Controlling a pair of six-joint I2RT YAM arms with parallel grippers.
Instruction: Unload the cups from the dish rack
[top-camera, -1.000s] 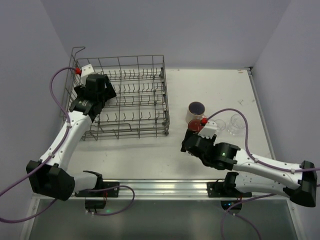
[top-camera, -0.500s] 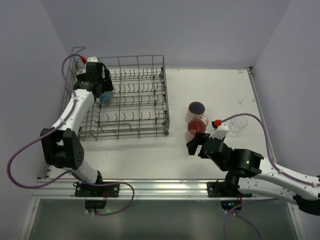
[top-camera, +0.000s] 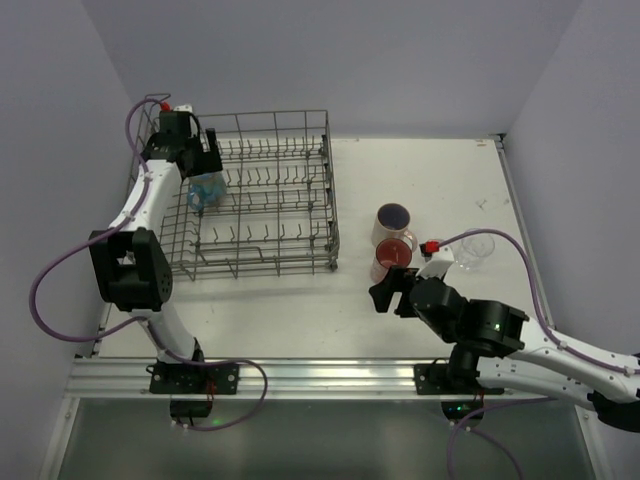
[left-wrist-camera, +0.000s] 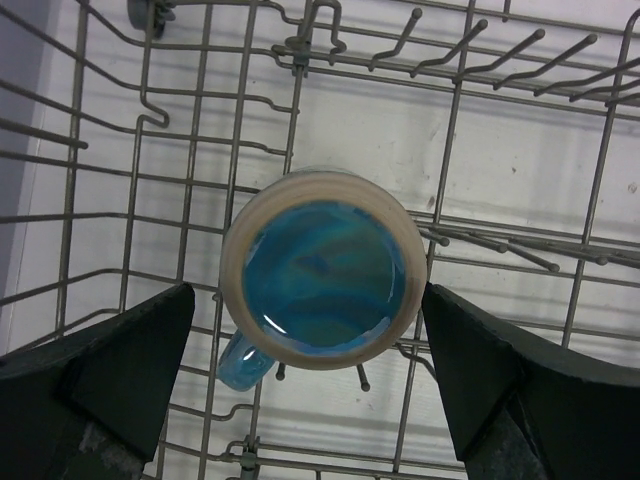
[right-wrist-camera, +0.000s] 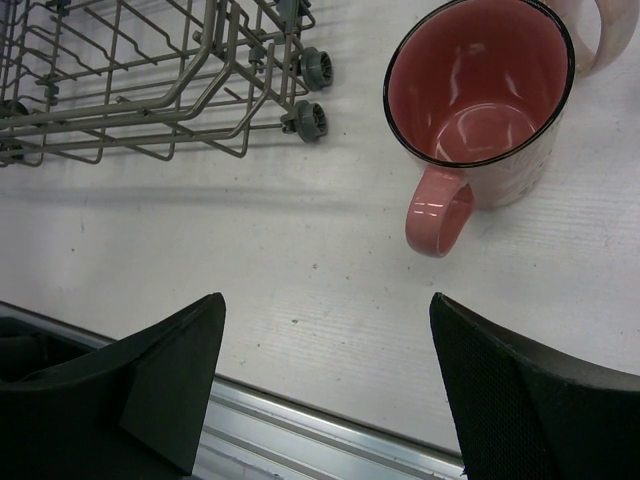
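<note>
Your left fingers (left-wrist-camera: 110, 370) stand apart, one either side of the blue-glazed mug (left-wrist-camera: 325, 280) sitting below them in the dish rack (top-camera: 331, 200); lower straight, keep the handle (left-wrist-camera: 243, 362) free, close across the body. Your right fingers (right-wrist-camera: 150, 390) are apart too, the red mug (right-wrist-camera: 480, 100) just beyond them

no readable text, labels, brands or numbers anywhere
</note>
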